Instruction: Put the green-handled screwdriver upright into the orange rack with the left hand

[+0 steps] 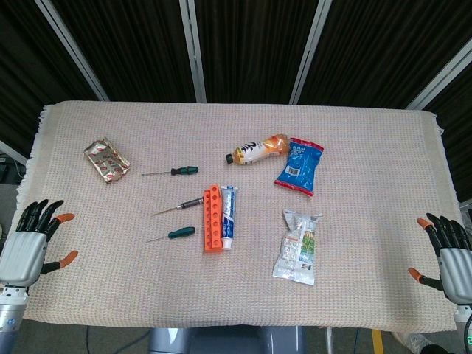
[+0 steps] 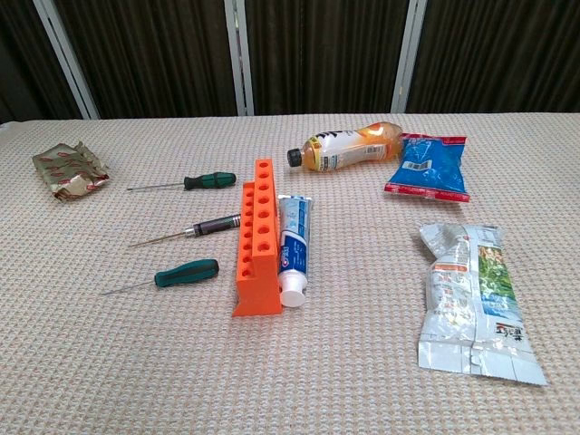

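1. Left hand (image 1: 29, 247): at the near-left table edge, well left of the rack, fingers spread, holding nothing. Visible in the head view only.
2. Right hand (image 1: 448, 251): at the near-right edge, well right of the rack, fingers apart, empty.
3. White packet (image 2: 471, 304): lies flat, right of the rack and nearer.
4. Rack (image 2: 258, 237): orange, stands near the table centre, holes facing up; none is filled.
5. Toothpaste (image 2: 293, 246): lies touching the rack's right side.
6. Near screwdriver (image 2: 186, 272): green handle, lies flat just left of the rack's near end, tip pointing away from the rack.
7. Dark screwdriver (image 2: 213, 224): dark handle, lies flat left of the rack, handle end about touching it.
8. Far screwdriver (image 2: 208, 180): green handle, lies flat left of the rack's far end, apart from it.
9. Foil pack (image 2: 68, 169): far left of the rack.
10. Bottle (image 2: 349, 147) and blue bag (image 2: 428, 166): beyond the rack, to its right.
11. Progress: judged not begun. Two green-handled screwdrivers are candidates; neither is touched. Reach, grasp, uprighting and insertion all remain.
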`<state>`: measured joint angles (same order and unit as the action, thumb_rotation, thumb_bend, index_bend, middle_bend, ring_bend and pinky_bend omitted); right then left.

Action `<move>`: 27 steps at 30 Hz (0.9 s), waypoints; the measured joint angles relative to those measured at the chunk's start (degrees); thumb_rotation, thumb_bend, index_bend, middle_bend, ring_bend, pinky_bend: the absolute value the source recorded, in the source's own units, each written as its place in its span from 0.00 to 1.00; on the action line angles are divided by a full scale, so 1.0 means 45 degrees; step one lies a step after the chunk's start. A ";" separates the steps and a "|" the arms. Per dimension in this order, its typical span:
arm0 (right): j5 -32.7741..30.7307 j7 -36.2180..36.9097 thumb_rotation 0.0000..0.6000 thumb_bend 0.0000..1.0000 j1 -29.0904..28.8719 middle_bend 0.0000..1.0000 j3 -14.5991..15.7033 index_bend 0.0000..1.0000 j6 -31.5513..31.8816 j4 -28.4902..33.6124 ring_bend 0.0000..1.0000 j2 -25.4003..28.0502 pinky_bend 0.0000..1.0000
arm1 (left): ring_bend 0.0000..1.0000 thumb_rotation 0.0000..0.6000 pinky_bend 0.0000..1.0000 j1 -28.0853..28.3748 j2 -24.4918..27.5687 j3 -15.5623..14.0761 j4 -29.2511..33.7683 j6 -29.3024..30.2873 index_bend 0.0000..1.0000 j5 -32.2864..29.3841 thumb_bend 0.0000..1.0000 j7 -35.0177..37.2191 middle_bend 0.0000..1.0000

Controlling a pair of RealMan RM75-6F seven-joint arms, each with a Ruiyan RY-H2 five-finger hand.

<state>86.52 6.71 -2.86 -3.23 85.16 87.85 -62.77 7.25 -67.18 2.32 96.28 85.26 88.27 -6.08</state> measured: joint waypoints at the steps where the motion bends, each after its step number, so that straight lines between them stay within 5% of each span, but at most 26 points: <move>1: -0.0004 -0.0010 1.00 0.00 -0.0012 0.05 -0.0003 0.13 -0.0017 0.0004 0.00 -0.0007 0.02 | 0.01 1.00 0.00 0.0010 -0.0002 0.0003 -0.0011 -0.0017 0.27 -0.0010 0.15 0.0000 0.09; 27: 0.0037 0.0077 1.00 0.00 0.0140 0.05 0.0066 0.14 0.0173 0.0006 0.00 -0.0114 0.02 | 0.06 1.00 0.00 0.0160 0.0027 -0.0013 -0.0115 -0.0342 0.34 -0.0065 0.20 0.0423 0.14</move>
<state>86.68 7.05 -2.23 -2.93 85.94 87.87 -63.28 7.97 -67.06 2.26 95.76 83.72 87.97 -4.18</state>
